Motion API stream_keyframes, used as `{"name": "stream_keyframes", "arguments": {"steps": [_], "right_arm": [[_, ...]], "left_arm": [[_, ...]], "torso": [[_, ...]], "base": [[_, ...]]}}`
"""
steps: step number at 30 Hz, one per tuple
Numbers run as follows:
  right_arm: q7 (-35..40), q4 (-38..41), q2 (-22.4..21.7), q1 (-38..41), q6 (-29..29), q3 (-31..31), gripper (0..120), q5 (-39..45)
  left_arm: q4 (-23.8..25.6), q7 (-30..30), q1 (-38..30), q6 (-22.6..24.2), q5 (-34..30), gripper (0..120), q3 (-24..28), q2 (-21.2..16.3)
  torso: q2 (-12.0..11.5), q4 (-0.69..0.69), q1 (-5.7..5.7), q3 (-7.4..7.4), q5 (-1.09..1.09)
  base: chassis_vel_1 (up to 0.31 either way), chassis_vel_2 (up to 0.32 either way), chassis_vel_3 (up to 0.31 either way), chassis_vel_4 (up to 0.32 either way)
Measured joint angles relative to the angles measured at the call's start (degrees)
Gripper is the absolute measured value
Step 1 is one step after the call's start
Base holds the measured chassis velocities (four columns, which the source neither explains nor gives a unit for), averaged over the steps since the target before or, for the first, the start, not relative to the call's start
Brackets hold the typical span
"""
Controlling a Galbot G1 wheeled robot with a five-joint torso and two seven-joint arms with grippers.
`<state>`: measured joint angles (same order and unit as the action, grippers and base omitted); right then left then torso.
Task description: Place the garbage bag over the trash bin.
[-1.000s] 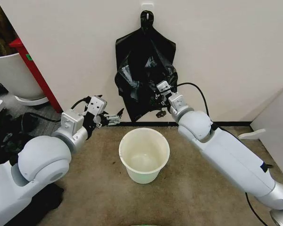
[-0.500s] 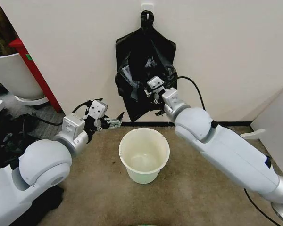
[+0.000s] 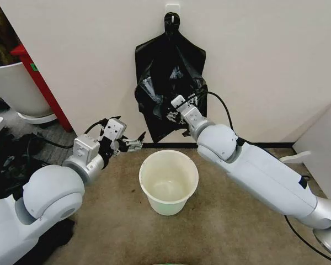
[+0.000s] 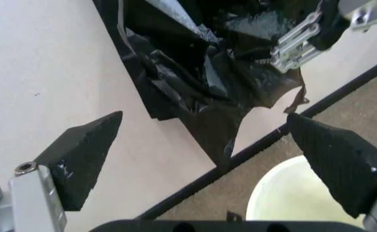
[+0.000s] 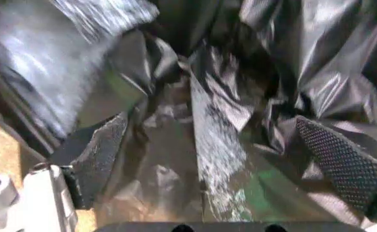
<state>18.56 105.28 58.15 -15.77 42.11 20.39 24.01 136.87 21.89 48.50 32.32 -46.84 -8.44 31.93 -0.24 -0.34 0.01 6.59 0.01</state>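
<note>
The garbage bag (image 3: 170, 83) is thin black plastic film, glossy and deeply wrinkled, catching pale highlights on its creases. The trash bin (image 3: 169, 181) is smooth off-white plastic with a soft sheen and a rolled rim. The floor (image 3: 237, 221) is matt brown carpet with a fine rough nap. The wall (image 3: 265, 55) is smooth and matt. The left end effector (image 4: 201, 159) has matt black pads with a fine grainy texture; the right end effector (image 5: 207, 159) has dimpled, rubber-like black pads. Both arms wear glossy light-grey shells.

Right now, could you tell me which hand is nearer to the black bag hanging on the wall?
The right hand is nearer: it is up against the bag, open. The left hand hangs low beside the bin, off the bag's lower left corner.
</note>
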Motion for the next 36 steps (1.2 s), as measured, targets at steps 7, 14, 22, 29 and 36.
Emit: {"name": "stream_keyframes", "arguments": {"steps": [7,14,22,29,36], "right_arm": [[0.18,-3.02,1.03,0.24,-0.16,-0.60,68,0.02],[0.94,-3.49,1.24,0.51,-0.42,-0.46,43,0.05],[0.61,-5.08,0.98,0.74,-1.61,-0.34,14,-1.60],[0.52,-5.36,0.84,-0.14,-3.45,-1.01,0,-3.03],[3.09,-2.03,0.45,-1.61,-4.29,-2.72,0,0.29]], "left_arm": [[0.09,0.00,-0.17,-0.39,0.01,100,-0.12,-0.10],[0.15,0.02,-0.14,-0.69,0.01,100,-0.17,0.21],[0.06,-0.06,-0.24,-1.13,0.03,100,-0.11,0.71],[-0.64,-0.28,-0.47,-1.37,0.18,100,0.20,1.18],[-0.97,-0.40,-0.58,-1.51,0.31,100,0.42,1.41]], "torso": [[0.00,0.00,0.00,0.00,0.00],[0.00,0.00,0.00,0.00,0.00],[0.00,0.00,0.00,0.00,0.00],[0.00,0.00,0.00,0.00,0.00],[0.00,0.00,0.00,0.00,0.00]], "base": [[0.000,0.000,0.000,0.000],[0.000,0.000,0.000,0.000],[0.000,0.000,0.000,0.000],[0.000,0.000,0.000,0.000],[0.000,0.000,0.000,0.000]]}}
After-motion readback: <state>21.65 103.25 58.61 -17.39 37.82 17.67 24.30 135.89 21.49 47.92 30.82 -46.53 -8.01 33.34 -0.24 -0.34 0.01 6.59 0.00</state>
